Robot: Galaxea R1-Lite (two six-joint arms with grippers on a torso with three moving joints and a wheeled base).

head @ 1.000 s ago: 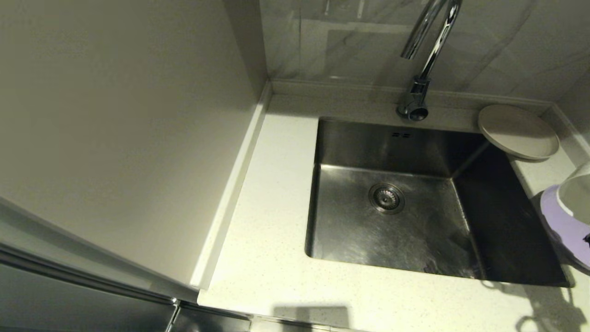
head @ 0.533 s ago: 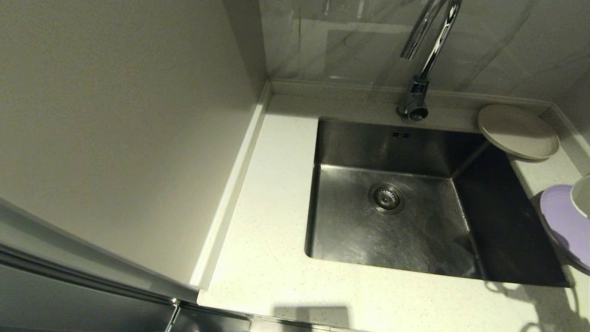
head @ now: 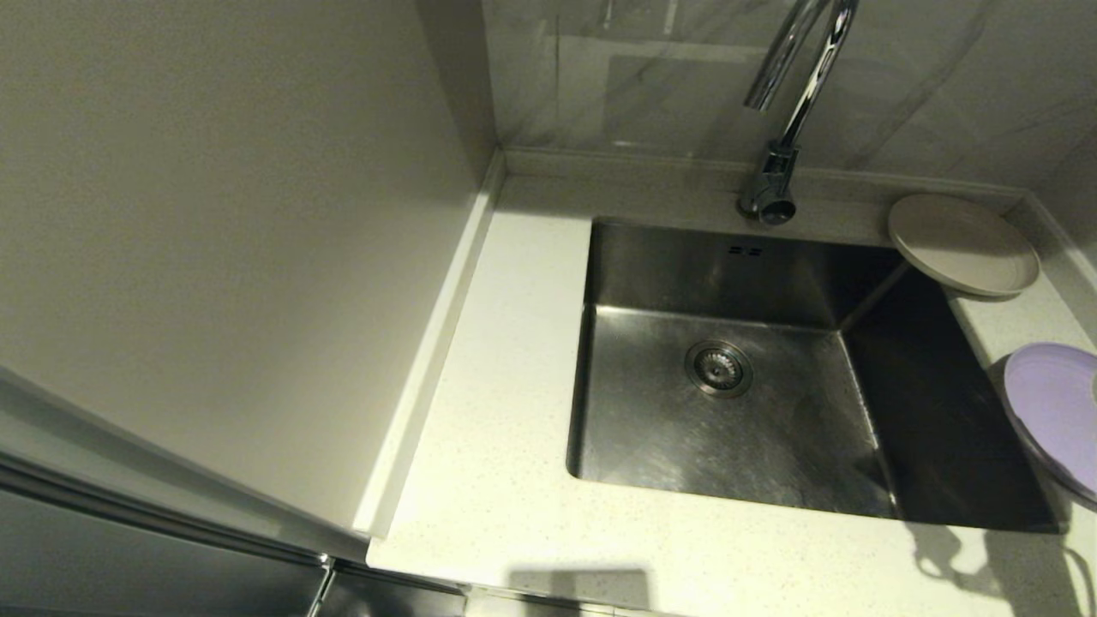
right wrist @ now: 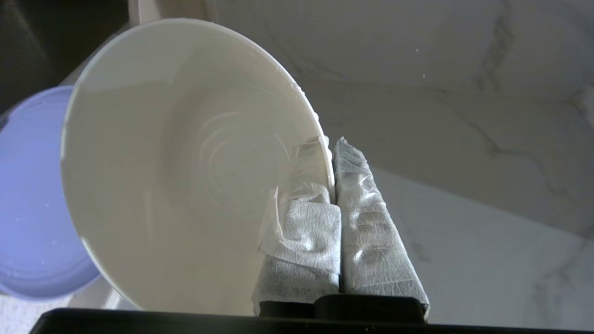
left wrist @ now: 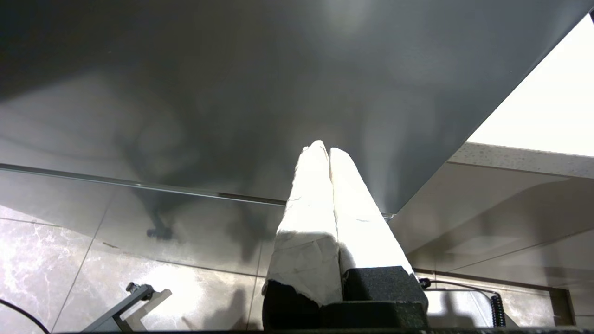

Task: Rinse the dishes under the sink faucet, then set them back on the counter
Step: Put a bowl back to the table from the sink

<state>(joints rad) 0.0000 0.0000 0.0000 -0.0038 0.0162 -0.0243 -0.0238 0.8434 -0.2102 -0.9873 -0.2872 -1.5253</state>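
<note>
My right gripper is shut on the rim of the small white bowl, which is tilted on edge; one finger is inside it, the other outside. Gripper and bowl are out of the head view. The lilac plate lies on the counter right of the sink, partly over its edge, and shows behind the bowl as a lilac plate. The beige plate rests at the back right corner, overhanging the basin. The chrome faucet stands behind the sink. My left gripper is shut and empty, parked low by the cabinet front.
A tall pale panel walls off the left side of the counter. Grey marbled tile runs behind the faucet. The raised rim bounds the counter at the right and back. The drain strainer sits in the basin floor.
The white bowl and the right gripper have moved right, out of the head view, leaving the lilac plate uncovered. The left arm has not moved.
</note>
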